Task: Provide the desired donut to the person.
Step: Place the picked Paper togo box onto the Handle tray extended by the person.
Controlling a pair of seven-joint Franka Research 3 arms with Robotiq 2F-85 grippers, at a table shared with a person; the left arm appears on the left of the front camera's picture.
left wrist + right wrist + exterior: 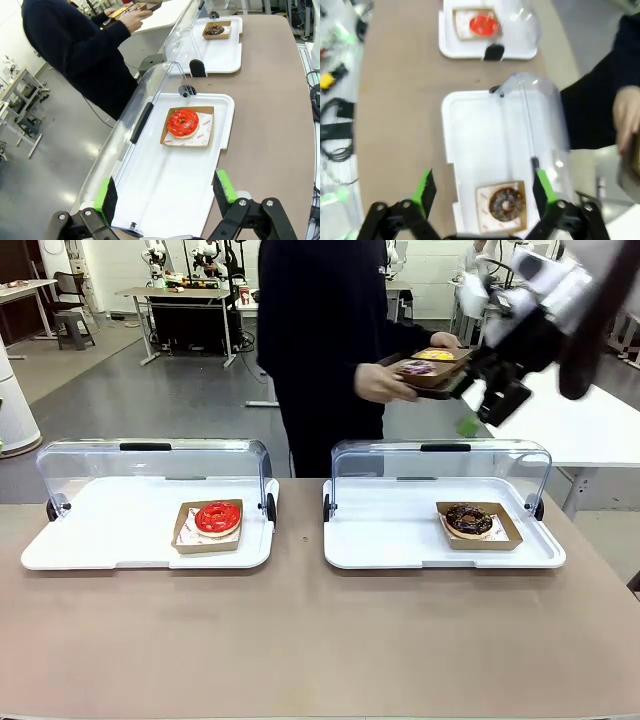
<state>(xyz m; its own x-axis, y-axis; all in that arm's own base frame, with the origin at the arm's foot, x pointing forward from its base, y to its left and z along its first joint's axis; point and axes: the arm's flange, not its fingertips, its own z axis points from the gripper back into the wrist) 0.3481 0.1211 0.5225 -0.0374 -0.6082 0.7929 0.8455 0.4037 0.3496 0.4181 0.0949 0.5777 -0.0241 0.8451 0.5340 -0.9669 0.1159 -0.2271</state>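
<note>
Chocolate-brown and glossy, the chocolate donut (506, 204) sat in its cardboard tray on the right white tray (470, 150), directly below and between the spread green pads of the right gripper (482, 192), whose jaws stood wide apart and held nothing. From the front that right gripper (490, 400) hung high, beside the person (320, 340), well above the open clear lid (440, 470). The person's hand (385, 383) carried a small board with two more donuts, one yellow-topped, one purple-sprinkled. Which donut was wanted? Impossible to tell here. The red donut (182, 122) lay straight ahead of the left gripper (162, 192), also fully open and empty, over the left white tray (165, 185). The right wrist picture was blurred, and the person's hand there was smeared at the edge.
</note>
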